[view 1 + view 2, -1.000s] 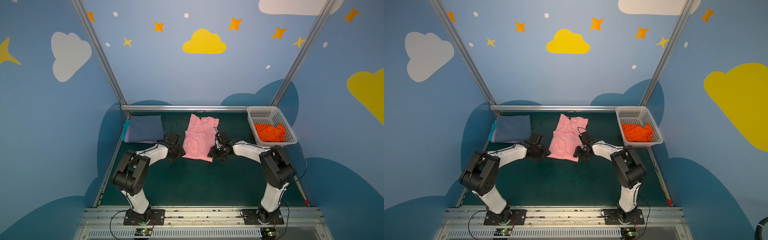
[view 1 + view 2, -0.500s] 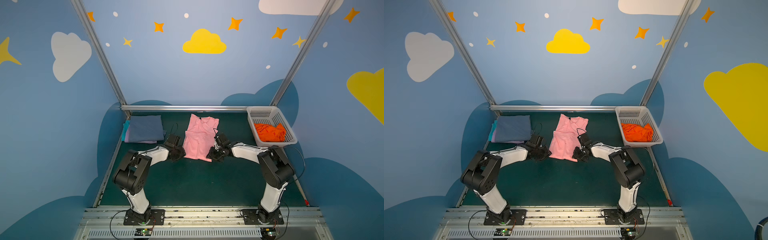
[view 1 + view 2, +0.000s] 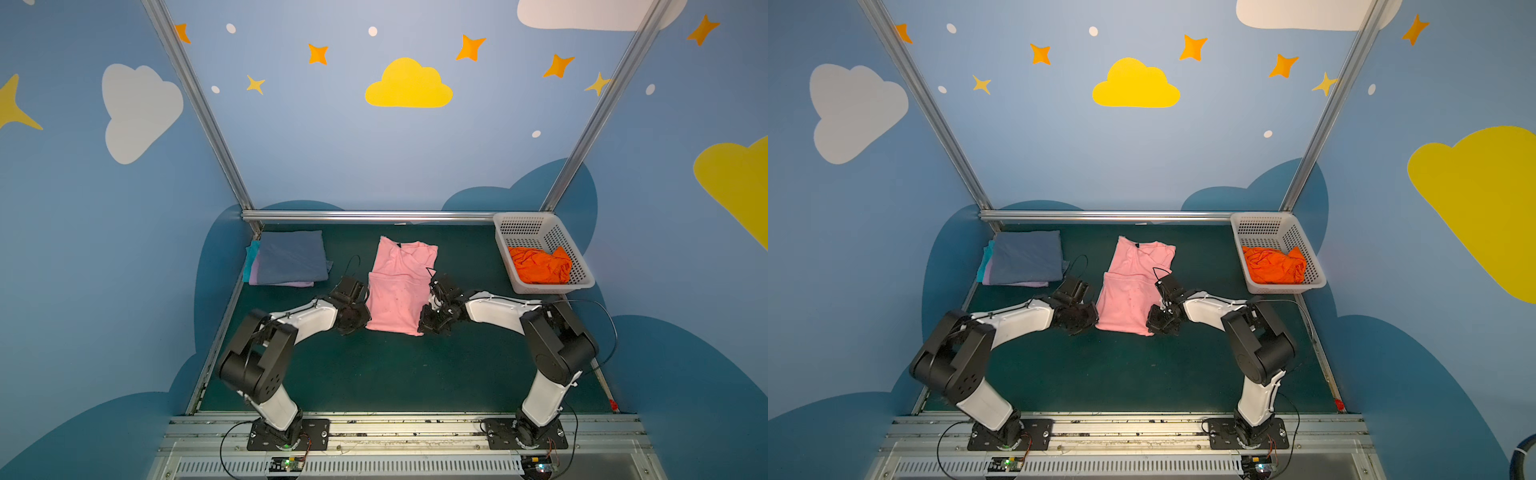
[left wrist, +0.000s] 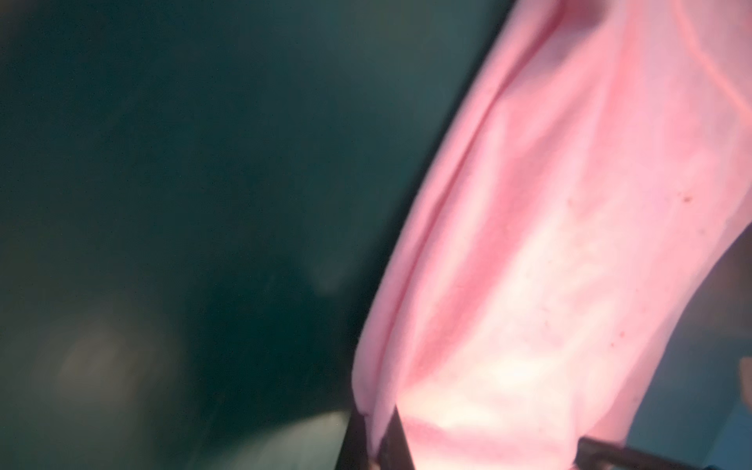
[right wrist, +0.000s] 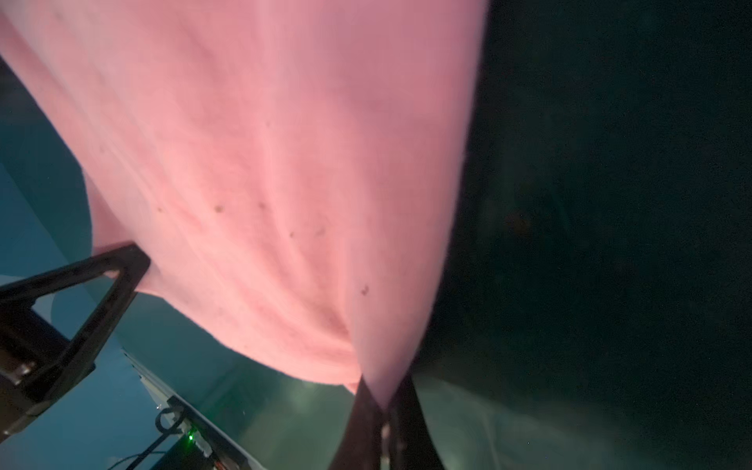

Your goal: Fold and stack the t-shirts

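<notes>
The light pink t-shirt [image 3: 401, 286] [image 3: 1133, 286] lies lengthwise on the green mat, sides folded in and collar at the far end. My left gripper [image 3: 368, 318] [image 3: 1096, 318] is at its near left corner, and in the left wrist view the jaws [image 4: 380, 451] are shut on the pink hem [image 4: 549, 244]. My right gripper [image 3: 423, 322] [image 3: 1149, 322] is at the near right corner, shut on pink cloth [image 5: 285, 162] in the right wrist view [image 5: 382, 415]. An orange t-shirt [image 3: 540, 266] lies crumpled in the basket.
A white perforated basket [image 3: 523, 228] stands at the back right. At the back left sits a folded stack with a slate-blue tee [image 3: 291, 255] on top and lavender and teal edges below. A metal rail [image 3: 374, 216] bounds the mat's far edge.
Both grippers have gone from open to shut on the pink t-shirt's near corners, having edged in against the hem. The shirt has moved a little towards the mat's near edge.
</notes>
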You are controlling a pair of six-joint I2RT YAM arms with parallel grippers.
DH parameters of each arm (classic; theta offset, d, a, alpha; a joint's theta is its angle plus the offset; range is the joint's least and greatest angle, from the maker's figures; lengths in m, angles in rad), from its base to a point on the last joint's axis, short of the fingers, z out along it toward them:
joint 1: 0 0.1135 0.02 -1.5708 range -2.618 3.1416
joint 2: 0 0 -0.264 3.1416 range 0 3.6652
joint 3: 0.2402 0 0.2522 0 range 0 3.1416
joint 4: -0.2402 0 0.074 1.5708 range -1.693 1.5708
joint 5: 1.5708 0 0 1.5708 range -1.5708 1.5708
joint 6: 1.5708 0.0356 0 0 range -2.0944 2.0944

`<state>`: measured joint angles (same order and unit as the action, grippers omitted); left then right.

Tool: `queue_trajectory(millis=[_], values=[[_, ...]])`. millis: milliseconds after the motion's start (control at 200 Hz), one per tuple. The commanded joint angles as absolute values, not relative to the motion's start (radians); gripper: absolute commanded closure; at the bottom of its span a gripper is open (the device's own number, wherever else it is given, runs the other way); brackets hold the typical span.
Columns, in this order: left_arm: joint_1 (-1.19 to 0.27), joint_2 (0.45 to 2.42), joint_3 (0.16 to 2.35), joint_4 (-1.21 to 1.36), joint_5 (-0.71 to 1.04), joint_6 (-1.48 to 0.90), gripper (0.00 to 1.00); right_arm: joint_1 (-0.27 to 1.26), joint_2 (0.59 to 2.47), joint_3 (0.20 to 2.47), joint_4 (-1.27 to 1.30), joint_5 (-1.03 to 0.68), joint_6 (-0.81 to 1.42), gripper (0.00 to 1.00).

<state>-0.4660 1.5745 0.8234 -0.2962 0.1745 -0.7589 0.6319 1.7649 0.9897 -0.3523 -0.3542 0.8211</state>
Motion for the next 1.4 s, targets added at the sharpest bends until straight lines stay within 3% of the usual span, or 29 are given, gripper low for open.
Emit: queue_trajectory(millis=[0,295,526,791,1122,1397], values=[[-0.521,1.402,0.800,-0.501,0.076,-0.758,0.96,0.642,1.672,0.940,-0.462,-0.414,0.801,1.00],[-0.636,0.951,0.785,-0.699,-0.014,-0.890,0.96,0.672,1.335,0.811,-0.587,-0.506,0.902,1.00],[-0.641,0.908,0.892,-0.729,0.004,-0.875,0.96,0.633,1.247,0.956,-0.710,-0.529,0.905,1.00],[-0.608,0.979,0.983,-0.673,-0.106,-0.801,0.96,0.493,1.412,1.117,-0.677,-0.637,0.863,1.00],[-0.415,1.176,0.994,-0.492,0.039,-0.763,0.96,0.431,1.732,1.346,-0.649,-0.704,0.818,1.00],[-0.315,1.449,1.085,-0.420,0.131,-0.739,0.96,0.395,1.919,1.405,-0.559,-0.757,0.849,1.00]])
